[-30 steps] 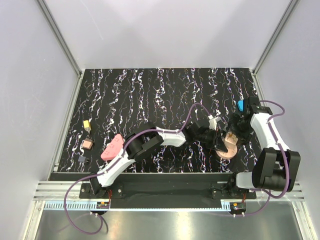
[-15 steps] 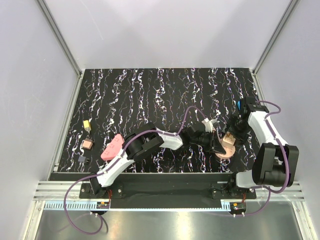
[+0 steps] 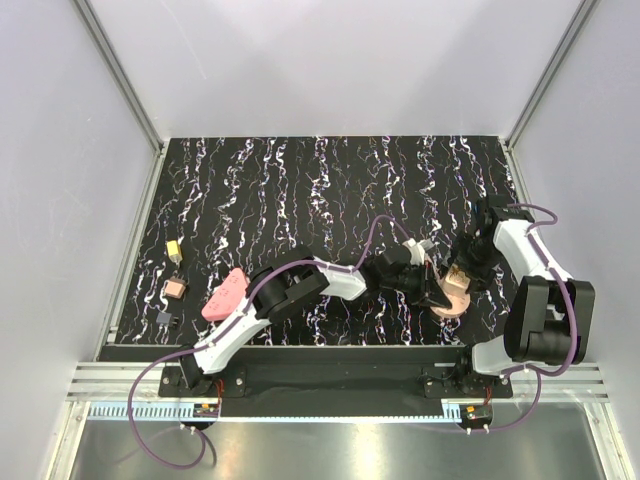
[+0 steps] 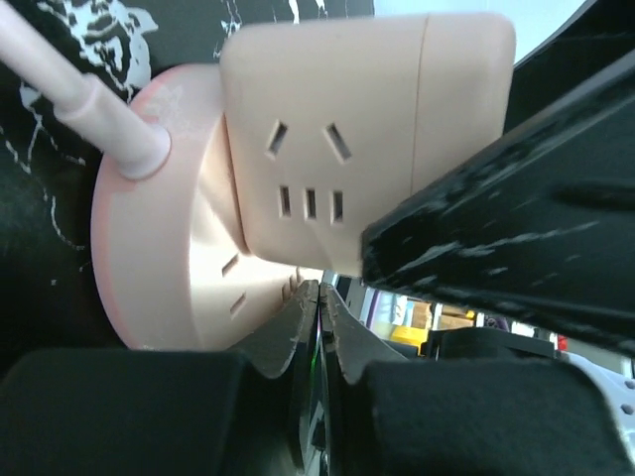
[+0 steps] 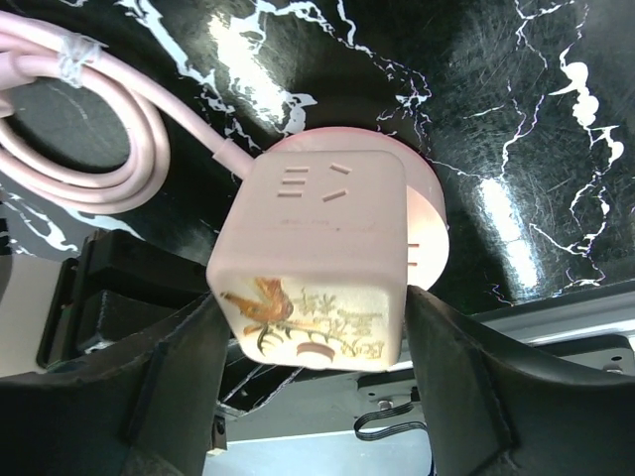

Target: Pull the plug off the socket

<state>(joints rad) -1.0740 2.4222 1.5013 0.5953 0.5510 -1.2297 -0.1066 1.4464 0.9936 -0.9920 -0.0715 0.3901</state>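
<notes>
Top view: I see the round pink socket (image 3: 447, 304) lying on the black marbled table (image 3: 250, 200), near its right front corner, with the pink cube plug (image 3: 461, 276) seated on it. The left gripper (image 3: 432, 292) meets it from the left and the right gripper (image 3: 470, 267) from behind. Left wrist view: the left gripper (image 4: 319, 297) has its jaws pressed together with nothing between them, tips at the seam where the plug (image 4: 347, 129) joins the socket (image 4: 159, 258); a pink cable (image 4: 74, 89) leaves the socket. Right wrist view: the right gripper (image 5: 313, 302) pinches the plug (image 5: 317, 248), one finger on each side. The socket (image 5: 429, 213) sits behind it, and the cable (image 5: 89, 149) is coiled to the left.
</notes>
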